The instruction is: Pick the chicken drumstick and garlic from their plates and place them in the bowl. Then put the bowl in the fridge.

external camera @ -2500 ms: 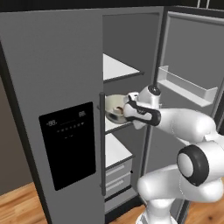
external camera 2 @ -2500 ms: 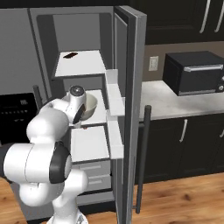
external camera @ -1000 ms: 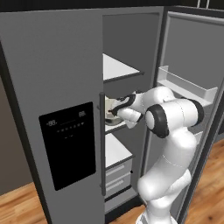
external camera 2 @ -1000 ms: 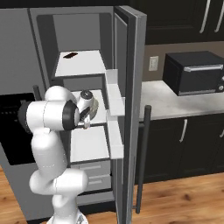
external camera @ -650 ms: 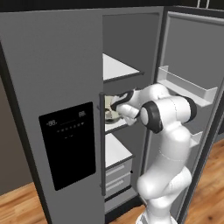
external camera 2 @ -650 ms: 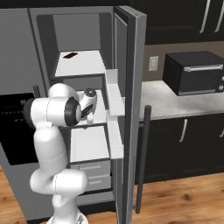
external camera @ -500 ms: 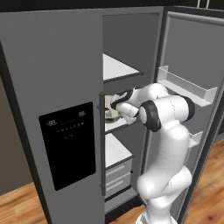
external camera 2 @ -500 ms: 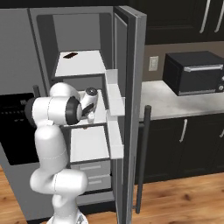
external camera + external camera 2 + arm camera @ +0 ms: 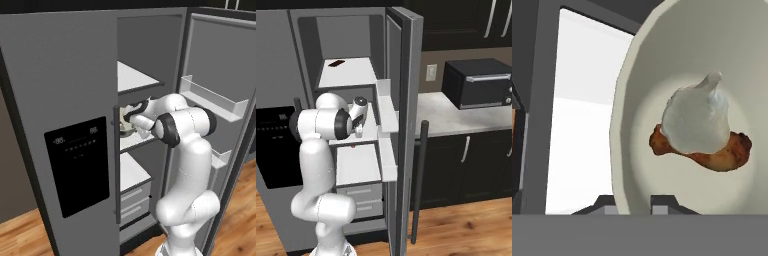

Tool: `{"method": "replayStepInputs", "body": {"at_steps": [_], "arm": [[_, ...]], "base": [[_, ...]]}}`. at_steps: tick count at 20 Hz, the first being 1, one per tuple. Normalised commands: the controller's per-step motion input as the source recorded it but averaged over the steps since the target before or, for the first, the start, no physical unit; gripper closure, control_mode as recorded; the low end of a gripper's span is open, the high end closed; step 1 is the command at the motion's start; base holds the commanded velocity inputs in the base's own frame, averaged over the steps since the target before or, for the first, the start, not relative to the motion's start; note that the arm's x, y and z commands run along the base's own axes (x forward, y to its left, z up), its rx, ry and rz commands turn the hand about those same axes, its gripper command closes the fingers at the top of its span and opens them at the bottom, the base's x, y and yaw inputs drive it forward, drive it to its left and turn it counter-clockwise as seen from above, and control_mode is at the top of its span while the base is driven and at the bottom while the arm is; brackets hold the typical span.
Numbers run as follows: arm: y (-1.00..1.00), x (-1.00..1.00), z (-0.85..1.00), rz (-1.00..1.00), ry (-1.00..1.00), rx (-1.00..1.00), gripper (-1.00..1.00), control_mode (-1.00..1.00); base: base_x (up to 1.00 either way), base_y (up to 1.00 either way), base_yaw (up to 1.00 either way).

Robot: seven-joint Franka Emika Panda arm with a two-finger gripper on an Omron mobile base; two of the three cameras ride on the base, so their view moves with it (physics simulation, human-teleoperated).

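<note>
Tall grey side-by-side fridge [image 9: 60,90], right door swung open, white shelves inside. White arm reaches into the middle shelf [image 9: 368,132]. Two-finger dark gripper [image 9: 633,201]: fingers pinching the rim of the deep cream-white bowl [image 9: 677,75], one tip on each side of the wall. Bowl [image 9: 126,125] sits over that shelf. Inside it: white garlic bulb [image 9: 696,120] resting on the small brown roasted chicken drumstick [image 9: 722,152].
</note>
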Motion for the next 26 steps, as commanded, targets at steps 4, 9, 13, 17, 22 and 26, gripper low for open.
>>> {"method": "replayStepInputs", "body": {"at_steps": [4, 9, 13, 17, 22, 26], "arm": [[0.11, 0.33, -0.12, -0.04, 0.01, 0.04, 1.00, -1.00], [0.03, 0.34, -0.18, 0.00, 0.06, 0.06, 1.00, -1.00], [0.14, 0.32, -0.16, 0.00, 0.00, 0.06, -1.00, -1.00], [0.20, 0.12, -0.17, 0.00, 0.00, 0.04, -1.00, -1.00], [0.06, -0.10, -0.06, 0.00, 0.00, 0.02, -1.00, -1.00], [0.00, -0.14, 0.05, 0.00, 0.00, 0.01, -1.00, -1.00]], "base": [[0.00, 0.00, 0.00], [0.00, 0.00, 0.00], [0.00, 0.00, 0.00], [0.00, 0.00, 0.00], [0.00, 0.00, 0.00], [0.00, 0.00, 0.00]]}}
